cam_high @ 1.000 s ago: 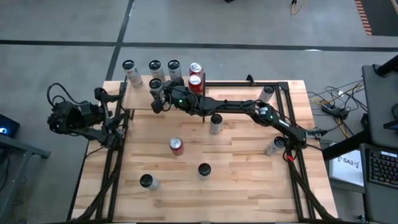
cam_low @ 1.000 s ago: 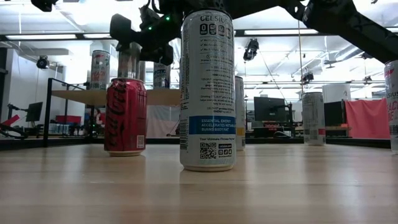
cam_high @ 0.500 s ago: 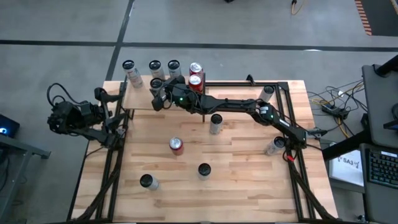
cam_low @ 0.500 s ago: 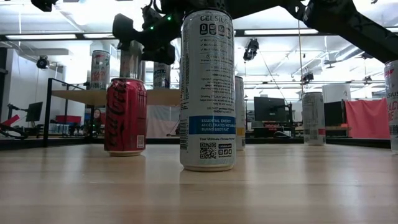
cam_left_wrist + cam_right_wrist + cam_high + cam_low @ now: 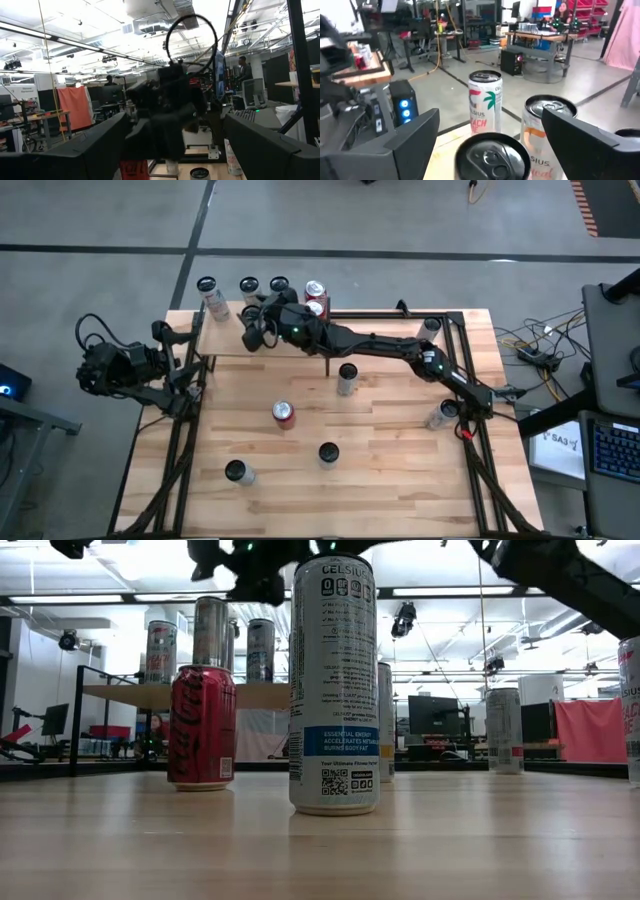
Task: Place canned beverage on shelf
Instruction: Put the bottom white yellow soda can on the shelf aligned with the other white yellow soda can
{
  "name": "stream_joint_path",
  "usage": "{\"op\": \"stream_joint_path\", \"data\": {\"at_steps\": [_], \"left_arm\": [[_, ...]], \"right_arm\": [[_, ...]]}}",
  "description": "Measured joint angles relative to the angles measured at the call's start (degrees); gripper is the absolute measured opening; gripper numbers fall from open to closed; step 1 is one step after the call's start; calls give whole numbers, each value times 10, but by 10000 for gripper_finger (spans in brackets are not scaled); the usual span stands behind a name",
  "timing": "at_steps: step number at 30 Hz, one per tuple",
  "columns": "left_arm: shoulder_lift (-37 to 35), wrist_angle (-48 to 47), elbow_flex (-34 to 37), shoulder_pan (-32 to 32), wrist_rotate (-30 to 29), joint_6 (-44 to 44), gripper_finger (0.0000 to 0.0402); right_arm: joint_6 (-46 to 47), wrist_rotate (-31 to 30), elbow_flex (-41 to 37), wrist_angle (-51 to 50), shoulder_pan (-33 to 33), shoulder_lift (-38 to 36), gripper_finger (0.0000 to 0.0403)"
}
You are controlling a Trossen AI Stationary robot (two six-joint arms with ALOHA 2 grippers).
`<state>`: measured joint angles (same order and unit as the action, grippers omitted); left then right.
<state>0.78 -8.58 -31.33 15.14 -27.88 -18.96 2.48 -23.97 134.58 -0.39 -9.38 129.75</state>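
Observation:
The shelf [image 5: 225, 340] stands at the table's far left and carries several cans. One black-topped can [image 5: 492, 155] stands upright on the shelf on its base, seen in the low view as the tall can [image 5: 212, 635]. My right gripper [image 5: 491, 125] hovers open just above this can, a finger on either side and clear of it. From above, my right gripper [image 5: 258, 328] covers that spot. My left gripper [image 5: 188, 375] waits open at the table's left edge, folded back, with nothing between its fingers.
More cans stand on the shelf beside the gripper: a white one with a palm print [image 5: 485, 102], a Celsius can [image 5: 547, 132] and two red ones [image 5: 316, 298]. On the tabletop stand a red can [image 5: 284, 413] and several silver cans [image 5: 347, 378], [image 5: 328, 452], [image 5: 237, 471].
My right gripper has risen straight up from around the can on the shelf and now stands above its top. The can stays upright where it was.

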Motion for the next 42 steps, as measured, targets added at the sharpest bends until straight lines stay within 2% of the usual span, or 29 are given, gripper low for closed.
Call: {"op": "stream_joint_path", "data": {"at_steps": [4, 8, 14, 19, 26, 42], "left_arm": [[0, 0, 0, 0, 0, 0, 318], [0, 0, 0, 0, 0, 0, 318], [0, 0, 0, 0, 0, 0, 318], [0, 0, 0, 0, 0, 0, 318], [0, 2, 0, 0, 0, -3, 318], [0, 3, 0, 0, 0, -5, 318]], "right_arm": [[-10, 12, 3, -78, 3, -34, 323], [-2, 30, 3, -168, 5, -60, 278], [39, 47, 3, -278, 6, -71, 145], [34, 46, 3, -297, 4, -50, 27], [29, 46, 2, -270, 1, -30, 10], [5, 45, 2, -225, -5, -12, 9]]}}
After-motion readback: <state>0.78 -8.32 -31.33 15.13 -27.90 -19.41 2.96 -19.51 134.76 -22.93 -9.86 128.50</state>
